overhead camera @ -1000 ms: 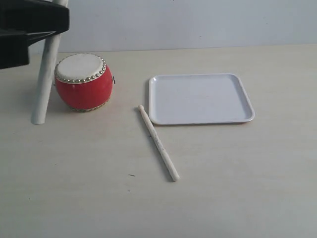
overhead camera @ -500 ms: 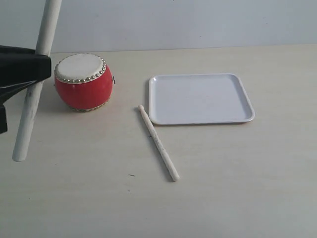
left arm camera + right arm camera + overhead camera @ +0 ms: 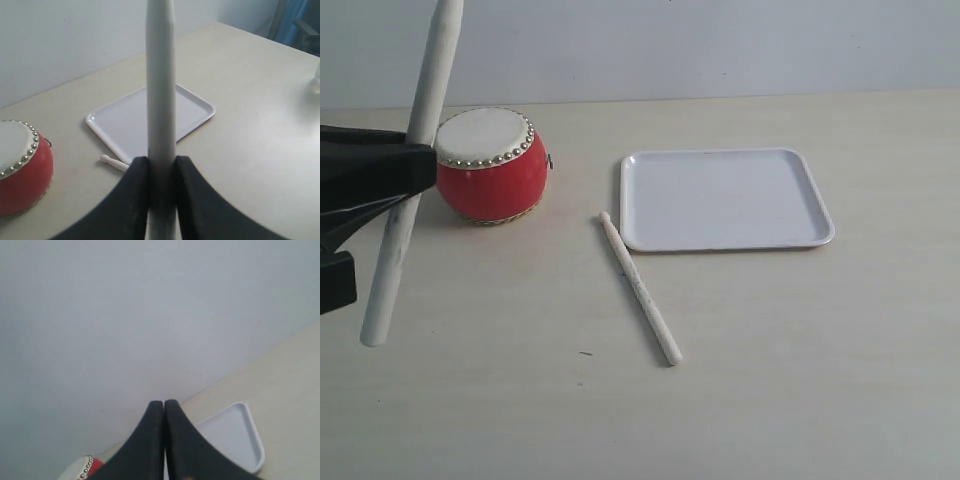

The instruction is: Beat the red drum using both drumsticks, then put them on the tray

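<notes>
The red drum (image 3: 490, 165) with its cream, gold-studded top stands at the back left of the table. My left gripper (image 3: 415, 165) is shut on one drumstick (image 3: 408, 180), held nearly upright just left of the drum, its lower end above the table. In the left wrist view that drumstick (image 3: 161, 90) rises between the black fingers (image 3: 137, 200), with the drum (image 3: 22, 172) off to one side. The other drumstick (image 3: 640, 288) lies on the table by the white tray's (image 3: 725, 198) front left corner. My right gripper (image 3: 164, 405) is shut and empty, raised in front of the tray (image 3: 235, 440).
Pale bare tabletop (image 3: 770, 380) stretches in front of the tray and to the right. A plain light wall (image 3: 720, 45) closes the back edge of the table.
The left gripper dropped from the top left corner with its stick, then shifted slightly right toward the drum. The loose drumstick, drum and tray have not moved.
</notes>
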Controlling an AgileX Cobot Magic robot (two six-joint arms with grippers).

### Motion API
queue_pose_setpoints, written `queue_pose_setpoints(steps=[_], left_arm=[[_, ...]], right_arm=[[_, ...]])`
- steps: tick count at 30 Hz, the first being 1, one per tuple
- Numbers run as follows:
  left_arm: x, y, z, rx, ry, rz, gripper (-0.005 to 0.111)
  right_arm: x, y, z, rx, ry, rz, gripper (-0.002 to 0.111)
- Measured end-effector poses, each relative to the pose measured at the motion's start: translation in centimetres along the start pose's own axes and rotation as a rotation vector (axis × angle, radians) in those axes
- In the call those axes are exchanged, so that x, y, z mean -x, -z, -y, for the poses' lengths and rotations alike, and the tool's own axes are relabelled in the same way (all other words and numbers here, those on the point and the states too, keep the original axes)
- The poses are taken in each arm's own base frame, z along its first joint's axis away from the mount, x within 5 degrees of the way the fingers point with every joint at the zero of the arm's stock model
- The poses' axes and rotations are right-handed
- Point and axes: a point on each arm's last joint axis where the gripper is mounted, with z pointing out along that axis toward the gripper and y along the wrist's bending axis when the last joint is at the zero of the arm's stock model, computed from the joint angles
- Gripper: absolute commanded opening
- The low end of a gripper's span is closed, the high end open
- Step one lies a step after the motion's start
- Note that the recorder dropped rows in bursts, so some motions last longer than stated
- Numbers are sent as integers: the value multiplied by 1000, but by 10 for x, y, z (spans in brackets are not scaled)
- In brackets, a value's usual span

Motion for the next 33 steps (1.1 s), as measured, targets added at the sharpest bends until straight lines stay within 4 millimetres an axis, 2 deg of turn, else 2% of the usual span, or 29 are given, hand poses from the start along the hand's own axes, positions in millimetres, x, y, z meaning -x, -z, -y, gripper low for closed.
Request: queue_pose_setpoints(steps=[4,8,11,16,21,26,30,33], left_arm=[[-1,0,0,0,-1,1,0],[0,0,0,-2,-1,8,0],[1,0,0,-4,-1,24,0],[2,0,0,-6,-1,31,0],[4,0,1,-9,-4,53,0],[5,0,1,-11,1,65,0],[5,0,1,-11,1,67,0],[5,0,1,-10,1,60,0]], right_arm=[[0,0,0,2,-84,2,0],[0,0,0,3,-245,-1,0],[4,1,-4,15,-279,-4,0],[38,9,-34,136,-168,30,0],[79,23,-73,285,-7,51,0],[96,4,-112,427,143,-137,0],[95,-27,-146,666,219,-364,0],[93,-56,-163,785,224,-521,0]])
